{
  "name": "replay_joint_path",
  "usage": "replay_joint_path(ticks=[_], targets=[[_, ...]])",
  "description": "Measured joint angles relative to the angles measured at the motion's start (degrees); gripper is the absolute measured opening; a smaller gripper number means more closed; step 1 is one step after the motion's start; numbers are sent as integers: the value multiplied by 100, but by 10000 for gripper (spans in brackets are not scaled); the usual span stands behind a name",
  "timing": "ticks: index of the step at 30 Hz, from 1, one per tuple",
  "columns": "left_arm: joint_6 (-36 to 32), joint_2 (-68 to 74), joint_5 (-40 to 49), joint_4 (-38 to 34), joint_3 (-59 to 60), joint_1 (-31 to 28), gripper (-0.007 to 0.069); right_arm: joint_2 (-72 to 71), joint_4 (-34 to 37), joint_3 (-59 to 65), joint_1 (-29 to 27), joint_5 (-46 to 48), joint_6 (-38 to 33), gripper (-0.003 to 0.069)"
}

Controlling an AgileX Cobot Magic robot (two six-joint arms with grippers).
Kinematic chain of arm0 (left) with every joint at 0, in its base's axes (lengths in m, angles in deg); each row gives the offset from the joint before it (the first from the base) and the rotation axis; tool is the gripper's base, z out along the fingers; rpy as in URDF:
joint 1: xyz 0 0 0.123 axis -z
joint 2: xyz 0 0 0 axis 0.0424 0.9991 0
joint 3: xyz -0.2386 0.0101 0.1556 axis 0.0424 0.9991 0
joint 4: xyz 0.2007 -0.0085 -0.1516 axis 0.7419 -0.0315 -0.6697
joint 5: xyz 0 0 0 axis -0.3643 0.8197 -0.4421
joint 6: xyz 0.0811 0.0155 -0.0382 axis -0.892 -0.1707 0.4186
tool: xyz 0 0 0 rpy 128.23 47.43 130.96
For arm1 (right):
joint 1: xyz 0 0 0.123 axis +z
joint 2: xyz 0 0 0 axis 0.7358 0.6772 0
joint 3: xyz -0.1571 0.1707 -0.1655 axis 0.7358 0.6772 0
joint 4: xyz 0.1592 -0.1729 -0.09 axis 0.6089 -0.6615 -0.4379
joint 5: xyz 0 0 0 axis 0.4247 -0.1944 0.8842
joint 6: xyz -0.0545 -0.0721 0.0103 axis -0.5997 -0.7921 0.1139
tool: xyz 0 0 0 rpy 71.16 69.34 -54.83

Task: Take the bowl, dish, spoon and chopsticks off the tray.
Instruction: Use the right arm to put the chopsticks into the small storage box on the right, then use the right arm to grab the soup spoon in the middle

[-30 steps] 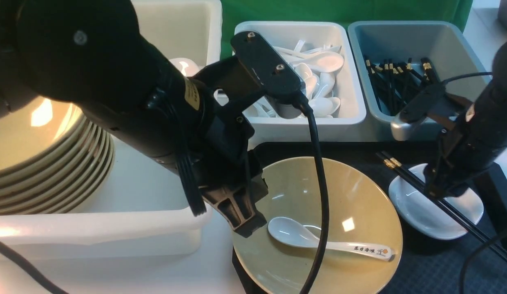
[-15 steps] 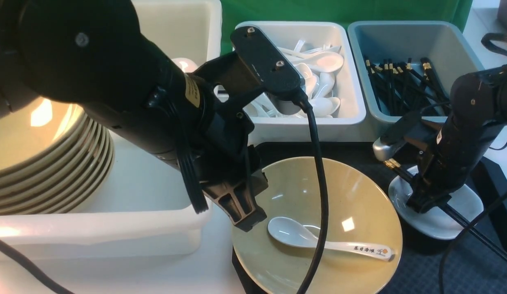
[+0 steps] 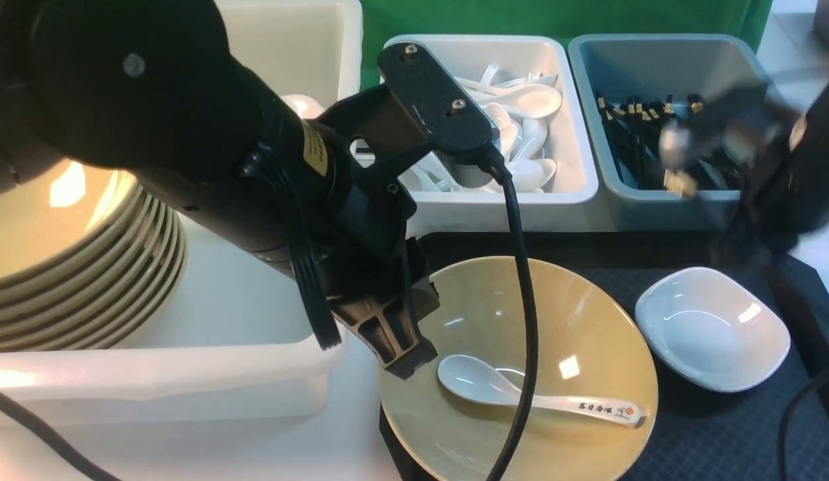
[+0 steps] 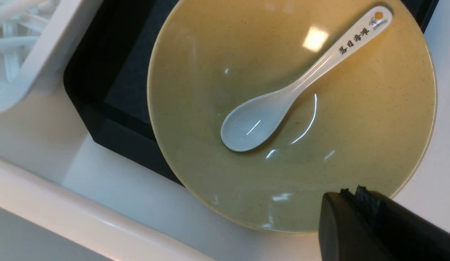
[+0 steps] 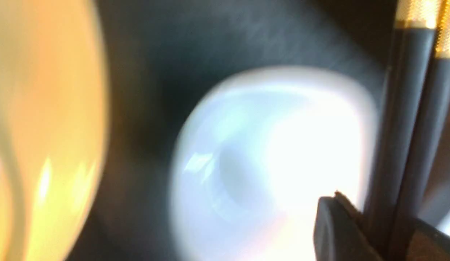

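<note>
The yellow bowl [image 3: 574,314] sits on the black tray [image 3: 715,441] with the printed spoon [image 3: 541,399] lying inside it. My left gripper [image 3: 404,364] hangs shut and empty high above the bowl's near-left rim; in the left wrist view it [image 4: 351,191] is over the rim of the bowl [image 4: 355,119], apart from the spoon [image 4: 283,105]. The white dish [image 3: 711,327] lies bare on the tray's right. My right gripper [image 3: 738,244], blurred, is shut on the chopsticks [image 3: 678,182] and holds them above the dish. The right wrist view shows the chopsticks [image 5: 402,127] between the jaws, over the dish [image 5: 268,163].
A white tub [image 3: 153,381] at the left holds a stack of yellow bowls [image 3: 73,260]. Behind the tray stand a white tub [image 3: 501,208] of plain spoons and a grey-blue tub [image 3: 654,67] of black chopsticks. The left arm's cable [image 3: 524,300] hangs over the bowl.
My right gripper came down onto the chopsticks across the dish, shut on them, and has lifted them up and back toward the grey-blue tub. The dish is now uncovered. The left arm barely moved.
</note>
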Motion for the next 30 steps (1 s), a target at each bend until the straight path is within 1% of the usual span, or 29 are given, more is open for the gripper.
replay_joint_path(ticks=[2,3,6,7,9,11,14,16,17,18,19,20,22,23,24,26,28,30], targets=[[18,7,-138,-25,0,0,-8,203,0,-595,-202,-182,210,122],[24,7,-152,-25,0,0,-8,203,0,-663,-202,-182,240,122],[101,84,-397,-130,0,0,-8,864,59,-1776,-524,-705,736,122],[162,112,-472,-147,0,0,-8,1157,85,-2245,-606,-905,1001,122],[191,146,-593,-154,0,0,-8,1630,119,-2763,-699,-1146,1313,122],[202,166,-760,-154,0,0,-8,2175,155,-3383,-767,-1378,1850,122],[253,172,-1435,-154,0,0,-8,3066,180,-4318,-802,-1572,2359,123],[393,178,-2099,-160,0,-6,-8,3523,193,-4782,-808,-1591,2413,139],[467,182,-2293,-160,0,-18,-8,3684,198,-4941,-808,-1585,2421,150],[557,195,-2545,-174,0,-36,-8,3793,199,-5084,-808,-1574,2427,171],[586,202,-2603,-179,0,-52,-8,3861,205,-5116,-808,-1556,2425,179],[815,220,-3019,-185,0,-150,-8,4048,222,-5331,-808,-1402,2451,246],[1061,231,-3287,-200,0,-306,-8,4174,227,-5467,-808,-1115,2471,335],[1244,237,-3332,-239,-21,-437,-8,4194,255,-5540,-808,-815,2467,384],[1349,243,-3308,-282,-56,-585,-8,4194,293,-5588,-808,-593,2429,428],[1459,268,-3099,-404,-205,-869,-8,4150,497,-5718,-808,-52,2065,492],[1397,273,-2629,-552,-420,-1179,-8,3974,865,-5760,-799,571,1502,537],[1215,273,-2267,-598,-609,-1364,-8,3759,1188,-5752,-733,898,964,551]])
